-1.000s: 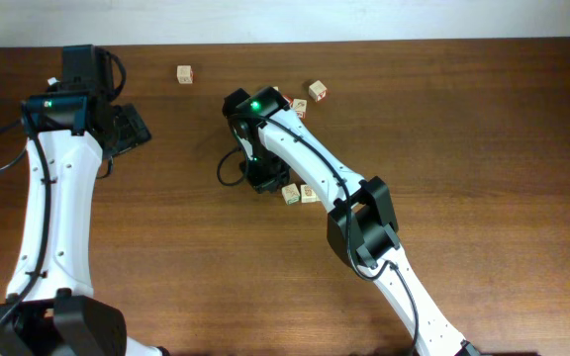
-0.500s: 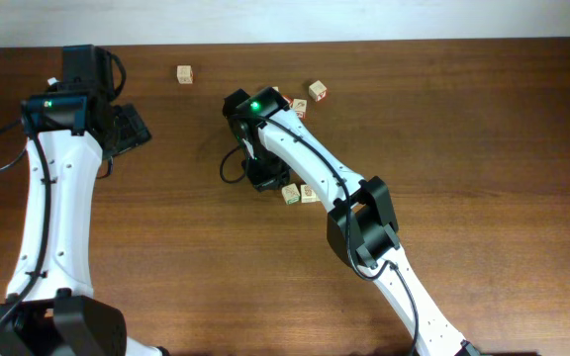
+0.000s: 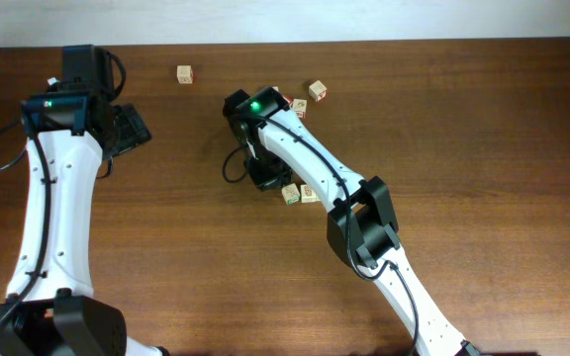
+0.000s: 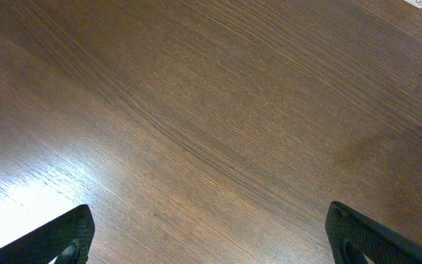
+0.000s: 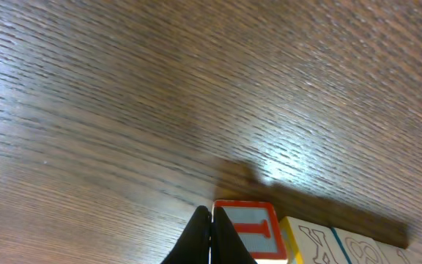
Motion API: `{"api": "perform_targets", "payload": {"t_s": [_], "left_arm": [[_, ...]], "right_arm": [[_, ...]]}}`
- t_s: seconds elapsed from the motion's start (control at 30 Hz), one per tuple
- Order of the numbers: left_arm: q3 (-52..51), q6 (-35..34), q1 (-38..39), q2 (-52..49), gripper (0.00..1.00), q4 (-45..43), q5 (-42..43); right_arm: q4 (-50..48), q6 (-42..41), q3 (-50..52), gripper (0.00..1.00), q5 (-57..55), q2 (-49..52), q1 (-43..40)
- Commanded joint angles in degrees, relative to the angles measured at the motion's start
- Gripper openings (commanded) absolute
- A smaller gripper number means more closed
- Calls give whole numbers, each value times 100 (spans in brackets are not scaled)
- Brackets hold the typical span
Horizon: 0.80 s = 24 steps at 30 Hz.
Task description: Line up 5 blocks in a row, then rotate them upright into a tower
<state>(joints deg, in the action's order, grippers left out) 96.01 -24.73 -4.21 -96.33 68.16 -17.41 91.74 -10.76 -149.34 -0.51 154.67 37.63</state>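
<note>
Dark wooden table (image 3: 483,148); pale strip, perhaps wall (image 3: 364,20), behind.

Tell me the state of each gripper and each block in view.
left gripper: open wide, empty, above bare table.
right gripper: shut, empty, tips beside red-letter block.
red-letter block: on table, against blue-outlined block.
blue-outlined block: on table, ungripped.
lone back block: on table, apart.
rear right block: on table, ungripped.
block by the right arm: on table, ungripped.
</note>
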Motion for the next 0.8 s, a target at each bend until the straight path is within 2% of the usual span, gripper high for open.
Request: {"api": "perform_targets", "payload": {"t_s": [0.0, 0.33, 0.43, 0.57, 0.77], "left_arm": [[79, -74, 2, -11, 99, 4, -81], [79, -74, 2, -11, 99, 7, -81], [79, -74, 2, -11, 99, 7, -81], [79, -74, 4, -11, 99, 7, -81], [79, -74, 2, -11, 99, 7, -81]], "right_arm": [[68, -76, 31, 4, -221, -125, -26], [24, -120, 28, 4, -275, -127, -179], [-177, 321, 13, 4, -127, -129, -127], [-382, 1130, 13, 4, 614, -131, 44], [-111, 1327, 20, 4, 678, -129, 282]]}}
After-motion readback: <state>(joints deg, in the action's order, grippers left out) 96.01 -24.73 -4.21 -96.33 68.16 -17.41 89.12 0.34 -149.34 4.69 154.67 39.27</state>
